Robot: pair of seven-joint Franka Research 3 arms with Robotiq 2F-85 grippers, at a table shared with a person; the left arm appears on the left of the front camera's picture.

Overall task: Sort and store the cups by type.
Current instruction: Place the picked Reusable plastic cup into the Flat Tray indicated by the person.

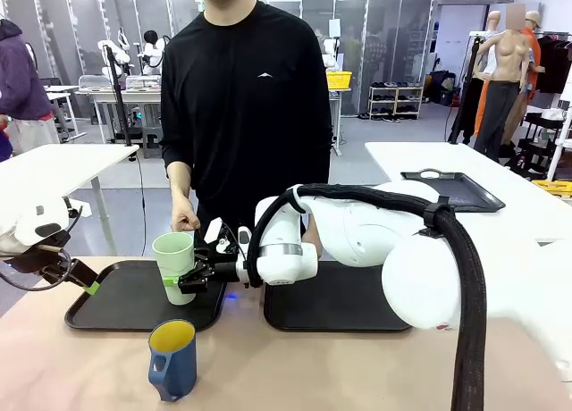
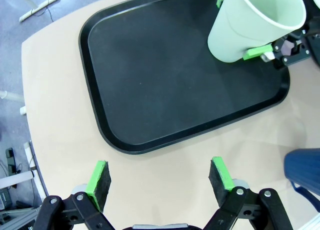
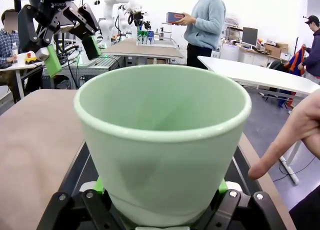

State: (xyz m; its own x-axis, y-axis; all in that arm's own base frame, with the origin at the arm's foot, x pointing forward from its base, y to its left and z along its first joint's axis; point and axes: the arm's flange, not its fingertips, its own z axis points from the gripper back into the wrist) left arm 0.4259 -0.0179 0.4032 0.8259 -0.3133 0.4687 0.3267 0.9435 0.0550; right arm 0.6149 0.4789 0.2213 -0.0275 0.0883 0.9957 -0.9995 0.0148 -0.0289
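Right claw is clamped on the pale green tumbler, green pads on either side of its lower wall. The tumbler is upright, mouth open, over the right end of the left black tray; can't tell if its base touches the tray. In the right wrist view the tumbler sits between the claw's pads and looks empty. The person's hand hangs just behind the rim, not touching.

Left claw has jaws apart and holds nothing. It hovers over bare desk just beside the tray's edge, at its left end in the front view.

Dark blue mug stands upright on the desk in front of the left tray, near the robot's side, yellow inside, handle toward the robot's left. Second black tray lies to the right, partly under the right arm.
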